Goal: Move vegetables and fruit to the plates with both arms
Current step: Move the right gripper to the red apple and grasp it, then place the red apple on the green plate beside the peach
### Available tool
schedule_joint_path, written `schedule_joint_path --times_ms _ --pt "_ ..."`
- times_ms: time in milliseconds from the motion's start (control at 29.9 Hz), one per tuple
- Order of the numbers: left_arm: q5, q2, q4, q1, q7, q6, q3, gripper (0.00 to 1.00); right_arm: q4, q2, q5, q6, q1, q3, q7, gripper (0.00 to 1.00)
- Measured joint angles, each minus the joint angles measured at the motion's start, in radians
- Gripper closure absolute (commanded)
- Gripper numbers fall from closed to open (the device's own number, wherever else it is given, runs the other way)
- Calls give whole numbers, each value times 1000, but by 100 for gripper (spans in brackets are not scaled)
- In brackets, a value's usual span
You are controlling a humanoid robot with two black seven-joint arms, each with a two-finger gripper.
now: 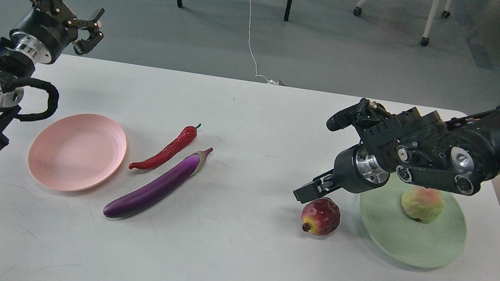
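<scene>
At lower right, right end effector (311,191) just above pomegranate (321,215), grip unclear; upper left, left end effector (70,2) spread open, empty.

Matt white tabletop (231,266), faintly scuffed. Glossy purple eggplant (154,189) and wrinkled, shiny red chili (165,151), far left of the right claw (309,192). Matt pink plate (77,152); ringed matt green plate (413,244) below the claw's polished metal wrist ring (367,165). Bumpy fruit (422,204); dull-sheened pomegranate (321,216).

Chili (165,151) just behind eggplant (155,186), plate (76,152) to their left.
</scene>
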Motion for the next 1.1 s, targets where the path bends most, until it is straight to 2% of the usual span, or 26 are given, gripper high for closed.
schedule_joint_path --times_ms 134,267,334,434,501,768,902,1102 --pt "0 9 0 10 0 0 0 2 1 1 -11 -1 -13 -12 0 10" --pt "1 26 0 18 0 0 1 2 5 2 -15 -1 -25 -28 0 16" --pt "1 34 0 20 0 0 1 2 12 4 -15 -1 -27 -44 0 21" --pt "1 42 0 22 0 0 1 2 23 5 -18 0 -29 -57 0 38" --pt "1 46 0 23 0 0 0 2 27 5 -20 -1 -29 -62 0 44" --pt "1 44 0 23 -3 0 0 2 32 -20 -22 -1 27 -58 -2 46" --pt "0 44 0 23 -3 0 0 2 37 -81 -41 -1 76 -57 -4 44" --pt "1 45 0 23 -3 0 1 2 35 -197 -221 -8 62 -64 -5 43"
